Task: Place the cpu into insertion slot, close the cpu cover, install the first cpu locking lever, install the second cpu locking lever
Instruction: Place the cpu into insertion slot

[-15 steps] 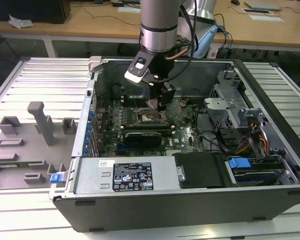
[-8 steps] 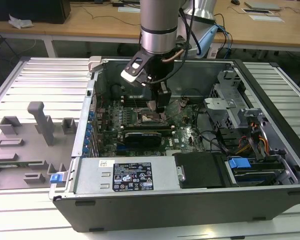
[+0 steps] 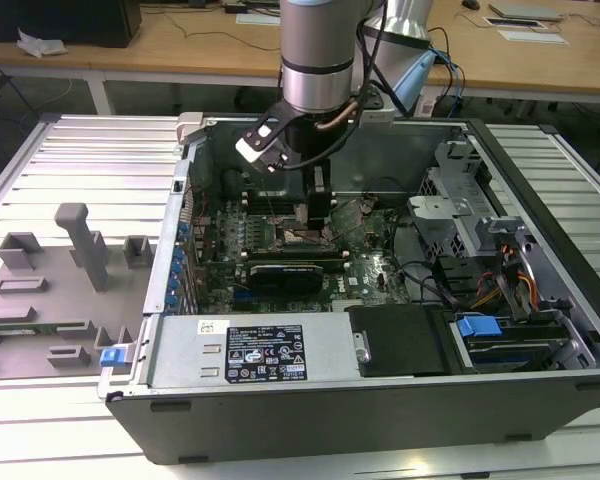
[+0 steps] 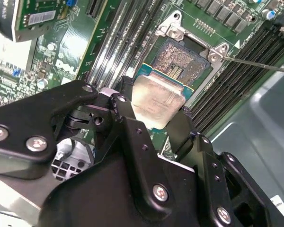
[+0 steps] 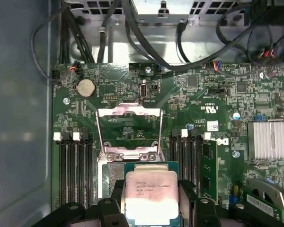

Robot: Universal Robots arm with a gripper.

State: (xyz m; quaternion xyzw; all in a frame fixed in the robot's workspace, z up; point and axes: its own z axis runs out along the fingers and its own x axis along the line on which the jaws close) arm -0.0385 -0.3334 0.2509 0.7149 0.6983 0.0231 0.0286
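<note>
My gripper is shut on the cpu, a pale silver square chip with a green edge, held by two opposite sides between black fingers. In the second wrist view the cpu overlaps one edge of the insertion slot, whose brownish contact field is bare; I cannot tell whether they touch. The cpu cover, a silver frame with a window, is swung open beyond the slot. A thin wire locking lever sticks out beside the slot. In the exterior view the gripper reaches down into the open computer case.
Black memory slots flank the socket on both sides. A long black card lies close to the gripper. Cables and a finned heat sink are nearby. A power supply and drive cage line the case; a grey fixture tray is outside.
</note>
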